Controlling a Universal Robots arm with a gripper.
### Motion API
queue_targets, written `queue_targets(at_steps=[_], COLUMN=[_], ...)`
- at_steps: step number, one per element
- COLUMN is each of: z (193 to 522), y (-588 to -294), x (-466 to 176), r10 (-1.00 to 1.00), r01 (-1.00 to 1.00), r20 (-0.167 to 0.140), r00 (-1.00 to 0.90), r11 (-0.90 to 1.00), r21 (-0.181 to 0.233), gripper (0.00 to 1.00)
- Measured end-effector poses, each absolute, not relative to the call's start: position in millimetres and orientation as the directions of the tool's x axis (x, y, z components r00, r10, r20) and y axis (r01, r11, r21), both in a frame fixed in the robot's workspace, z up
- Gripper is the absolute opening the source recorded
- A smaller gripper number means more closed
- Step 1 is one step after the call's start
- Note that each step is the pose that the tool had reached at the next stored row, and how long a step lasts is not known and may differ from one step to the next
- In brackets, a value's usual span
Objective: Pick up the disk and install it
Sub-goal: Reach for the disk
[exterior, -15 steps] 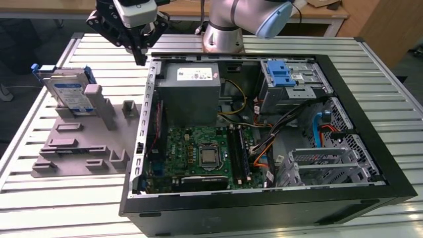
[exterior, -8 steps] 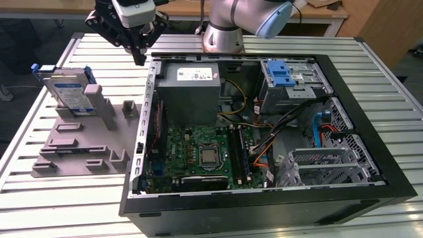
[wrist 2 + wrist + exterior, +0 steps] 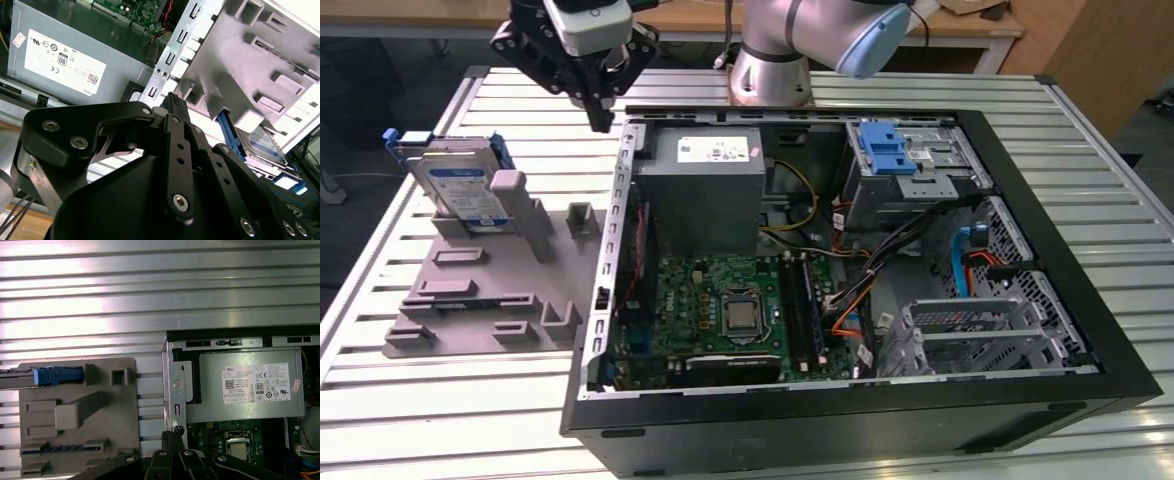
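Gripper: hangs fingertips-down from the arm, tilted slightly, over the side wall of the open computer case; jaws pressed together, holding nothing. Disk: stands on edge in its blue carrier, slotted in the grey holder outside the case, well apart from the jaws toward the exterior view's left. Power supply: inside the case, near the jaws on the side away from the disk.
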State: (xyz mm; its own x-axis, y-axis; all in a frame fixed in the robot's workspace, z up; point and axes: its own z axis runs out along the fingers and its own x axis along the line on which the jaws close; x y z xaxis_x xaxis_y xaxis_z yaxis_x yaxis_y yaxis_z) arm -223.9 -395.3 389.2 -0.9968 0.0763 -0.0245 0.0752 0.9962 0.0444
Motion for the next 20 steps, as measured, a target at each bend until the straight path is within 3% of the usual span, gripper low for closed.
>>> queue_targets(at_steps=[20], z=[389.2], y=[-395.3], x=[-230.5], r10=[0.076], r01=[0.075], r20=[-0.024], r00=[-0.997], r11=[0.996], r21=[0.044], gripper=[0.11])
